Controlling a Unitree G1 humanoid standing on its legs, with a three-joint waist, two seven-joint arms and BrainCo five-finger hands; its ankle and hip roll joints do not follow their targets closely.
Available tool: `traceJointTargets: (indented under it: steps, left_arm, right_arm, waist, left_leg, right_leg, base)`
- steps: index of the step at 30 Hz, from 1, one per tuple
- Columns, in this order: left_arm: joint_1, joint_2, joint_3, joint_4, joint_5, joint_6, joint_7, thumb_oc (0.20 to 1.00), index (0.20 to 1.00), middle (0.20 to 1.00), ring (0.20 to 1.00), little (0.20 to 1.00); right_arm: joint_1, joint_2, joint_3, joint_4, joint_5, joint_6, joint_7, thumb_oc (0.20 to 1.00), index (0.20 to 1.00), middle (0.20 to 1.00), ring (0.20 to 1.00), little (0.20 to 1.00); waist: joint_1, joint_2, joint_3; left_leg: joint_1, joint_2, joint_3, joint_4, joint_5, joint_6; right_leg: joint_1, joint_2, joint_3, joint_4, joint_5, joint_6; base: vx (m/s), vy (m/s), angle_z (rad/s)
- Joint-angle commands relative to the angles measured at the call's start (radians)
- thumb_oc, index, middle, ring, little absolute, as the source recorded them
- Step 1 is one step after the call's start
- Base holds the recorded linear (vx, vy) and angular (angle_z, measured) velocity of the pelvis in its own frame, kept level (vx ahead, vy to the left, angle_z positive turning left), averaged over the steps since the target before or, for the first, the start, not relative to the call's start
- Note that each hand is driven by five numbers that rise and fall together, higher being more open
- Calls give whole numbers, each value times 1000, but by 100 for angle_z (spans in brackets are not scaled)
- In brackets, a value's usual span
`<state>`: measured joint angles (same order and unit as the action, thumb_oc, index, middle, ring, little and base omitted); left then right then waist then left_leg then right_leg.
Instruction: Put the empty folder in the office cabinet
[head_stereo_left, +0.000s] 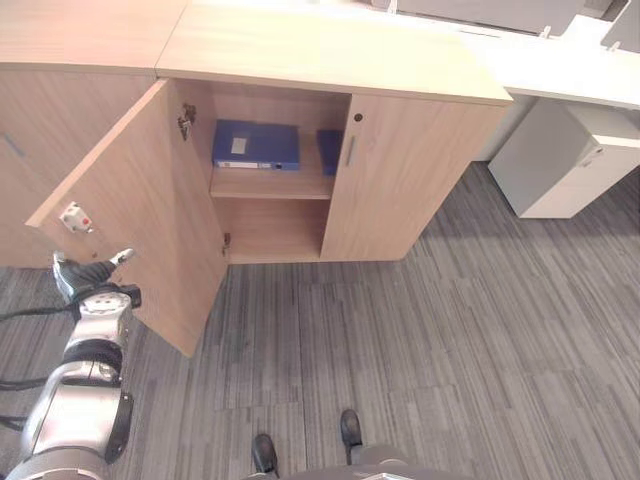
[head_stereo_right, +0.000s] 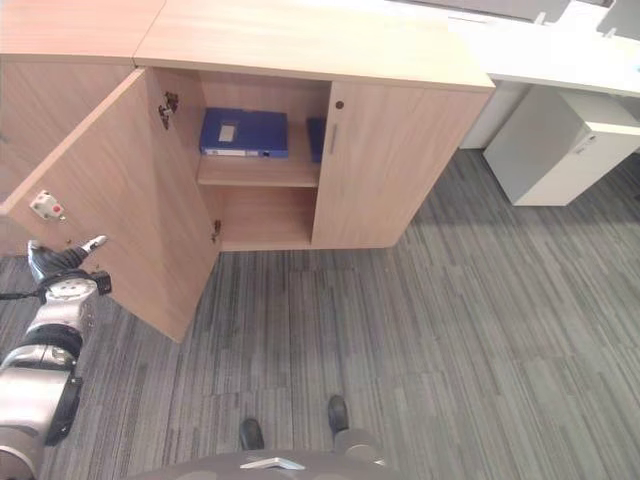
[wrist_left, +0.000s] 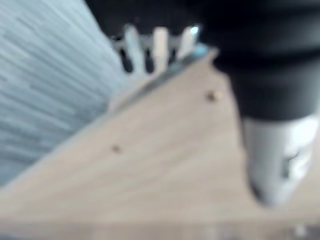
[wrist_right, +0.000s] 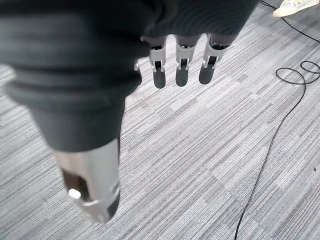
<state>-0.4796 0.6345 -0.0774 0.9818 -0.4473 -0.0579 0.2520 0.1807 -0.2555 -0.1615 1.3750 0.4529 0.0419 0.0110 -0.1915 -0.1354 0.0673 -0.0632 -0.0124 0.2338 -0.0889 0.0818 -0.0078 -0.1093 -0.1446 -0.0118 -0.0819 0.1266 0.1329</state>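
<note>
The left hand (head_stereo_left: 88, 275) sits at the outer edge of the open cabinet door (head_stereo_left: 150, 200); in its wrist view the straight fingers (wrist_left: 160, 45) reach just past the door's edge, spread slightly apart, thumb alongside the panel, clasping nothing. The right hand (wrist_right: 150, 30) hangs over grey carpet (wrist_right: 200, 150), fingers (wrist_right: 182, 67) relaxed, slightly apart and empty. A blue folder (head_stereo_left: 256, 145) lies flat on the upper shelf (head_stereo_left: 270, 186) of the office cabinet (head_stereo_left: 400, 180), beside a second blue folder (head_stereo_left: 329, 150) partly hidden by the closed right door.

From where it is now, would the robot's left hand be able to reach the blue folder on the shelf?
Probably not directly: the left hand sits at the open door's outer edge, well short of the blue folder.
</note>
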Motion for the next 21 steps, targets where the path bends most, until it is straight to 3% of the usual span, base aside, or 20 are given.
traceJointTargets:
  steps: [1,3,6,11,15,21]
  left_arm:
    - [-99,-62,-67,-112,-56,-102,-163,1000,1000,1000,1000,1000]
    - [-87,-79,-77,-142,-76,-101,-183,1000,1000,1000,1000,1000]
    - [-36,-195,-123,-322,-228,-107,-278,1000,1000,1000,1000,1000]
    - [2,-279,-161,-433,-326,-96,-315,1000,1000,1000,1000,1000]
    - [61,-351,-163,-519,-412,-96,-318,1000,1000,1000,1000,1000]
    - [131,-398,-136,-529,-442,-99,-299,1000,1000,1000,1000,1000]
  right_arm:
    - [-40,-62,31,35,-3,1,3,1000,1000,1000,1000,1000]
    - [-43,-65,28,40,-9,8,9,1000,1000,1000,1000,1000]
    - [-67,-69,17,66,-37,29,28,1000,1000,1000,1000,1000]
    - [-80,-67,15,70,-53,41,34,1000,1000,1000,1000,1000]
    - [-91,-60,18,70,-65,48,35,1000,1000,1000,1000,1000]
    - [-98,-56,24,66,-78,48,22,1000,1000,1000,1000,1000]
  waist:
    - [-42,57,-3]
    - [-42,60,-4]
    - [-50,73,-12]
    - [-55,85,-14]
    - [-55,95,-19]
    - [-48,102,-26]
  left_leg:
    - [50,44,-38,2,-130,-29]
    - [56,44,-37,2,-132,-28]
    - [86,40,-28,2,-144,-24]
    - [106,39,-26,2,-151,-20]
    - [125,44,-23,2,-156,-19]
    - [138,49,-27,2,-157,-19]
  right_leg:
    - [0,-40,11,9,-5,83]
    - [6,-40,12,8,-5,84]
    - [32,-44,14,8,-13,84]
    - [48,-44,18,12,-20,80]
    - [62,-42,20,17,-31,74]
    - [78,-36,16,26,-47,64]
  base:
    - [23,16,-4]
    - [13,4,3]
    - [38,-1,4]
    - [12,-9,1]
    - [9,-31,-7]
    - [-4,-40,-14]
